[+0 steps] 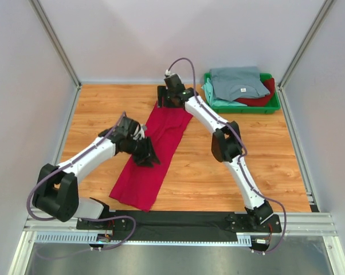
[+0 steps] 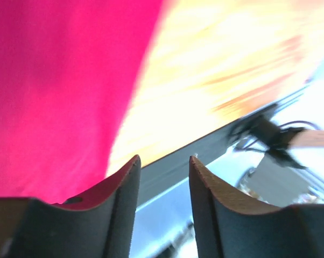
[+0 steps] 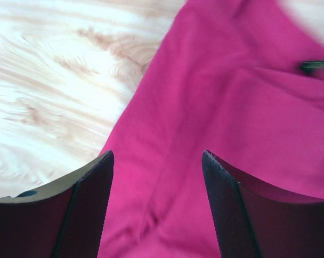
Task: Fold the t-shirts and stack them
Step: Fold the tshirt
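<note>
Care with corners probably mattered for the next fold of the crimson t-shirt [image 1: 165, 133], a long strip lying from 7 to 12 o'clock on the table [image 1: 247, 166]. The left gripper [image 1: 147, 156], at its 9 o'clock edge, stood part open and empty; the right gripper [image 1: 171, 98], at the 12 o'clock end, gaped wide over cloth, holding nothing.

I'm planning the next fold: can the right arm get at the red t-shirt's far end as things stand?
Probably yes: the right tool is open directly over the red t-shirt at that end, with nothing between them.
</note>
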Controlling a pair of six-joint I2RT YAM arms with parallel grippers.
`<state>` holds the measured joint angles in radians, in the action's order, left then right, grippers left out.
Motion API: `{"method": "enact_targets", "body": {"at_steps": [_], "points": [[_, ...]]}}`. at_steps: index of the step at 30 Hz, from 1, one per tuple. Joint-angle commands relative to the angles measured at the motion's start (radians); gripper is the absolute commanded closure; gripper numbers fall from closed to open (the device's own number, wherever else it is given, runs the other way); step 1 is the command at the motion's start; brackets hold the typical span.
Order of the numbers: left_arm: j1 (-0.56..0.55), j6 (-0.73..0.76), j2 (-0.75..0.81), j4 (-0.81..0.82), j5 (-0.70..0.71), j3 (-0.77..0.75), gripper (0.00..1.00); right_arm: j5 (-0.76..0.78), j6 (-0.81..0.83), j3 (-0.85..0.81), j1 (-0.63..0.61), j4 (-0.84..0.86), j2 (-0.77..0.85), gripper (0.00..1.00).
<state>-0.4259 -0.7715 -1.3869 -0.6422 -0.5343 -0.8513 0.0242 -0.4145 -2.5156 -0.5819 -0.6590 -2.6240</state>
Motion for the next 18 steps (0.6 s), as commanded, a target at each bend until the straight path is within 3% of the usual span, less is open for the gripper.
{"method": "enact_targets", "body": {"at_steps": [1, 5, 6, 7, 12, 18], "points": [[0.001, 0.086, 0.037, -0.040, 0.054, -0.213, 0.50, -0.006, -0.024, 0.018, 0.048, -0.098, 0.253, 0.30], [0.024, 0.198, -0.075, -0.106, 0.097, -0.385, 0.49, 0.031, -0.044, 0.181, 0.056, -0.223, 0.386, 0.26], [0.027, 0.199, -0.101, -0.105, 0.099, -0.405, 0.49, 0.022, -0.062, 0.217, 0.053, -0.226, 0.401, 0.19], [0.033, 0.198, -0.106, -0.100, 0.111, -0.431, 0.49, 0.014, -0.079, 0.272, 0.048, -0.232, 0.415, 0.00], [0.056, 0.204, -0.075, -0.112, 0.178, -0.416, 0.49, 0.035, -0.104, 0.264, -0.001, -0.283, 0.386, 0.00], [0.065, 0.192, 0.052, -0.152, 0.247, -0.260, 0.51, 0.167, -0.157, 0.126, -0.064, -0.352, 0.235, 0.00]]}}
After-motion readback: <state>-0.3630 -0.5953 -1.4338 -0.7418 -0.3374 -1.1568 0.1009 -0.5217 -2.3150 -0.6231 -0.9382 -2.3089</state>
